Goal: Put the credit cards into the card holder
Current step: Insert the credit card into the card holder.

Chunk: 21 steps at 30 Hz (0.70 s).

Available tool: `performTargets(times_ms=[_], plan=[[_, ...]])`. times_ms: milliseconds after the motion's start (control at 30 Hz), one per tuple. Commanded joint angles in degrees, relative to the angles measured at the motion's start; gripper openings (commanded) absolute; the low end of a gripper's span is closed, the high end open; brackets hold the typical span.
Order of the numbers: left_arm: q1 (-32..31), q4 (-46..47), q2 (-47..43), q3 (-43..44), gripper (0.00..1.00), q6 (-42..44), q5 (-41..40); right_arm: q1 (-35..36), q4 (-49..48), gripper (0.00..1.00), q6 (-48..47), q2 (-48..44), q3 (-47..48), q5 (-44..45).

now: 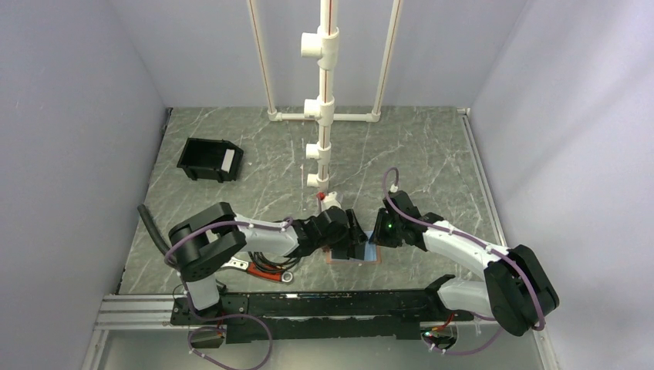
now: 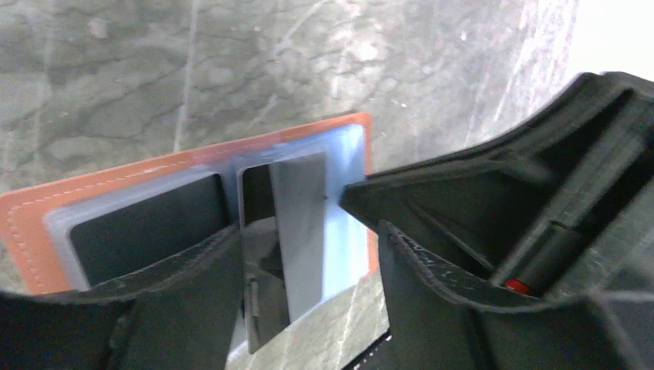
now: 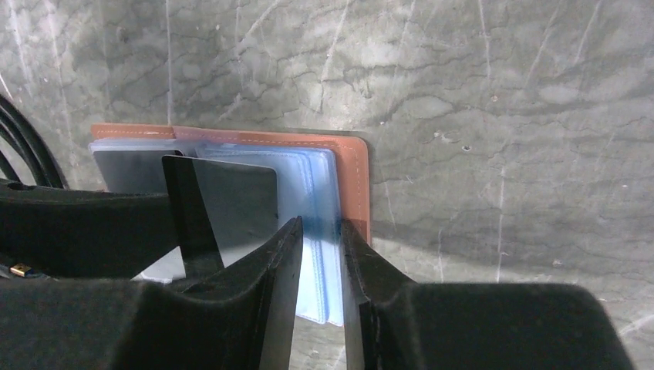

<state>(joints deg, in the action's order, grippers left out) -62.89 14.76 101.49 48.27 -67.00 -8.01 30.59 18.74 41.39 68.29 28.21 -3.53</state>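
Over the card holder (image 2: 154, 171), grey card (image 2: 302, 231).

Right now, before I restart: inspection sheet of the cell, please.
Surface: grey veined tabletop, flat.
Job's things: card holder lies open near the arms. One grey card stands tilted over its light blue half; cannot tell if it is seated in a sleeve. One dark card sits in a sleeve on the other half.
Clutter: black bin at far left; red-and-white item by the left arm's base, unclear.
Grippers: left claw open, fingers either side of the card. Right claw shut on the card holder's blue sleeves.
Cables: purple cables along both arms; black hose at left.
Surroundings: white pipe frame at the back; plain pale walls.
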Motion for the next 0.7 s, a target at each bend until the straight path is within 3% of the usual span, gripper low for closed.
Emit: performTargets(times_ms=[0,133,300,367,400,667], plan=[[-0.8,-12.1,-2.4,-0.7,0.77,4.1,-1.8,0.7,0.8,0.27,-0.4,0.3,-1.9,-1.9],[-0.8,-13.9,-5.1,-0.5,0.81,7.7,-2.0,0.7,0.6,0.27,-0.5,0.1,-2.3,-1.8],[-0.6,-7.2,-8.3,-2.9,0.82,10.5,2.7,0.7,0.1,0.27,-1.1,0.6,-2.2,-2.2],[-0.6,-6.0,-9.3,-3.4,0.95,10.6,4.3,0.7,-0.1,0.27,-1.5,0.7,-2.2,-2.5],[-0.6,-7.5,-9.9,-3.2,0.96,9.8,3.8,0.7,-0.1,0.26,-1.6,0.8,-2.2,-2.5],[0.8,-9.9,-8.7,-3.6,0.77,7.2,4.2,0.7,-0.6,0.26,-2.1,0.6,-2.2,-3.1]])
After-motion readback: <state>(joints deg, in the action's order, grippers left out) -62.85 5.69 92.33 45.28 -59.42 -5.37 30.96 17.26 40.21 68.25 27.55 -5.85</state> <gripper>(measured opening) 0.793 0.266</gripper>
